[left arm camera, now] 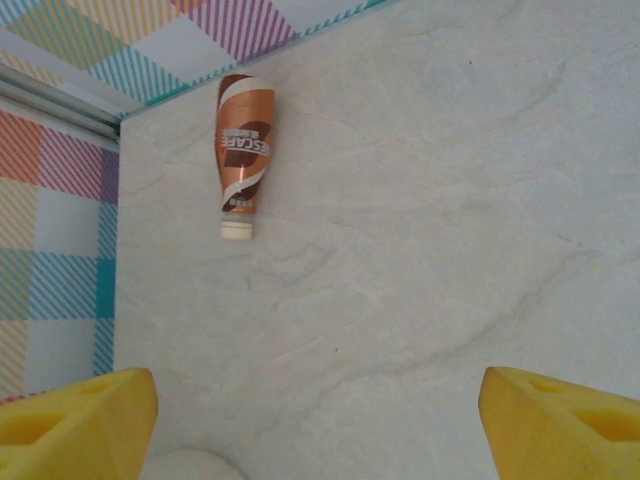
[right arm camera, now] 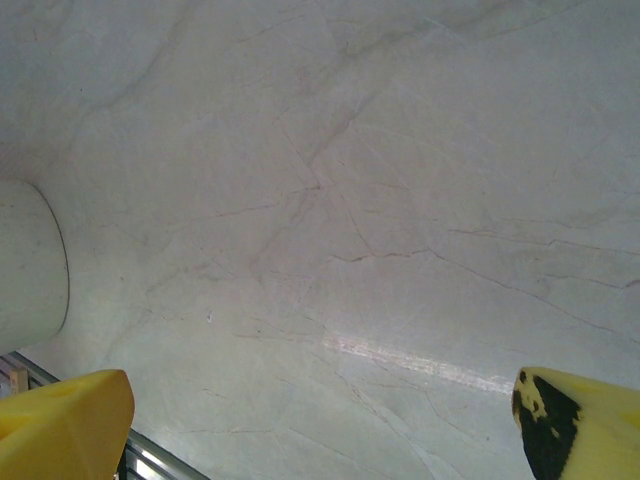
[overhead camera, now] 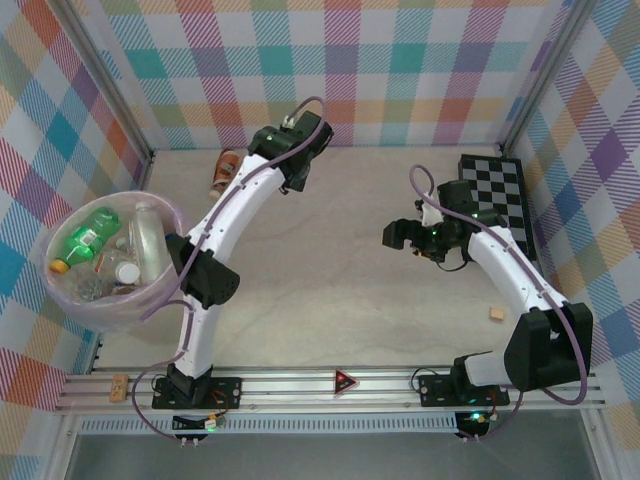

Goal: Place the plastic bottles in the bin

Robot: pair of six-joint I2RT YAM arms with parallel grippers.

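The bin (overhead camera: pixel 60 300), a round translucent pink tub, stands at the table's left edge. It holds several plastic bottles, among them a green one (overhead camera: pixel 90 236) and a clear one (overhead camera: pixel 148 243). A brown-labelled bottle (overhead camera: pixel 224 170) lies on the table near the back left corner; the left wrist view has it (left arm camera: pixel 243 150) lying with its white cap toward the camera. My left gripper (overhead camera: pixel 291 172) hovers to its right, well short of it, its yellow fingers (left arm camera: pixel 80 425) wide apart and open (left arm camera: pixel 320 425) over bare table. My right gripper (overhead camera: pixel 396 235) hangs open (right arm camera: pixel 325 425) over the middle right, holding nothing.
A black-and-white checkerboard (overhead camera: pixel 494 194) lies at the back right. A small wooden block (overhead camera: pixel 495 314) sits near the right arm's base and a cork-like piece (overhead camera: pixel 120 383) on the front rail. Plaid walls close the back and both sides.
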